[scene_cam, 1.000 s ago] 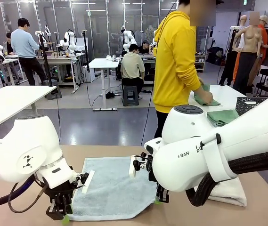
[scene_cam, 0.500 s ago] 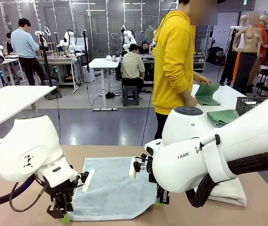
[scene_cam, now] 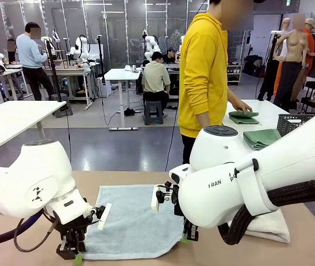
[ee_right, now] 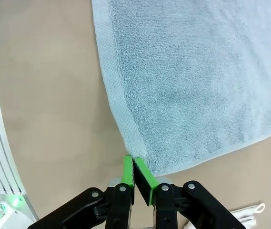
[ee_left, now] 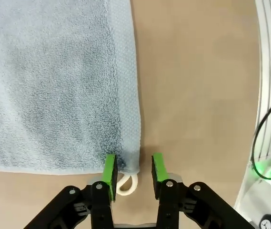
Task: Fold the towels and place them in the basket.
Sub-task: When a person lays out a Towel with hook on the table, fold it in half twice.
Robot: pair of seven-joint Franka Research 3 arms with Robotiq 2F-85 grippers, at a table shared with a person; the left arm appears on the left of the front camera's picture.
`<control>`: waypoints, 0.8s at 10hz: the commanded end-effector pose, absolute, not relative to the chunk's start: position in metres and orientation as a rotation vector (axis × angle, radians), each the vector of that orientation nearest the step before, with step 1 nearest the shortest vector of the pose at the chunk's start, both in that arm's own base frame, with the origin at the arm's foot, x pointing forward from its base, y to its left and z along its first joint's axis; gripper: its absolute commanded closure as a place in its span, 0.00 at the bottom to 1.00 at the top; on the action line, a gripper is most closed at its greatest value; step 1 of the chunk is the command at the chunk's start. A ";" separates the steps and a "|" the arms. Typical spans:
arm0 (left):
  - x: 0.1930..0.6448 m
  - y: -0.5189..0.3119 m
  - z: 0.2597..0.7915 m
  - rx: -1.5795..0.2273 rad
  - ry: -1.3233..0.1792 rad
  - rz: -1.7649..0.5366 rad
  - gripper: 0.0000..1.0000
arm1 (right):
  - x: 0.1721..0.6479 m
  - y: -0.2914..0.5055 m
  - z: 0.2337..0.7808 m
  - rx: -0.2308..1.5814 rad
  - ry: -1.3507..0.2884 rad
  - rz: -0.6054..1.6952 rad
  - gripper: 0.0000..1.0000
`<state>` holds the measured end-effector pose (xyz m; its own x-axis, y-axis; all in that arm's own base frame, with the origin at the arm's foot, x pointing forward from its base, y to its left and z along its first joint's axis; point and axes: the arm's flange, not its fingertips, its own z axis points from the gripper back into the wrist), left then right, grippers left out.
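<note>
The pale blue towel (scene_cam: 132, 221) lies flat on the tan table (ee_left: 197, 95). Its near edge runs left to right between the two arms. The right gripper (ee_right: 137, 171) is pressed together on the near right corner. The left gripper (ee_left: 133, 164) stands half spread around the near left corner, with the white loop (ee_left: 125, 183) between its pads, and it does not pinch yet. The fold probably goes from near to far. A folded cream towel (scene_cam: 270, 224) lies at the right.
</note>
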<state>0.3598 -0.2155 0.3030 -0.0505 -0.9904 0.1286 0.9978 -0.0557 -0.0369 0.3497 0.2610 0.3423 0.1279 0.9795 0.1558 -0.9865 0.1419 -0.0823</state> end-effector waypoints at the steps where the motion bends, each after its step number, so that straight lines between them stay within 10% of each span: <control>1: 0.366 -0.220 0.299 -0.111 -0.062 -1.615 0.60 | 0.347 0.258 0.339 0.073 -0.195 1.449 1.00; 2: 0.365 -0.220 0.299 -0.114 -0.061 -1.611 0.60 | 0.346 0.259 0.338 0.073 -0.193 1.449 1.00; 3: 0.365 -0.221 0.298 -0.112 -0.053 -1.614 0.93 | 0.347 0.258 0.338 0.073 -0.193 1.448 1.00; 4: 0.364 -0.221 0.299 -0.112 -0.050 -1.617 1.00 | 0.346 0.259 0.338 0.072 -0.194 1.449 1.00; 8: 0.359 -0.220 0.311 -0.102 -0.085 -1.616 1.00 | 0.344 0.257 0.337 0.070 -0.198 1.443 1.00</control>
<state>0.3622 -0.2195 0.3071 -0.0555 -0.9899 0.1308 0.9979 -0.0594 -0.0265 0.3479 0.2613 0.3407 0.1253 0.9802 0.1533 -0.9871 0.1386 -0.0797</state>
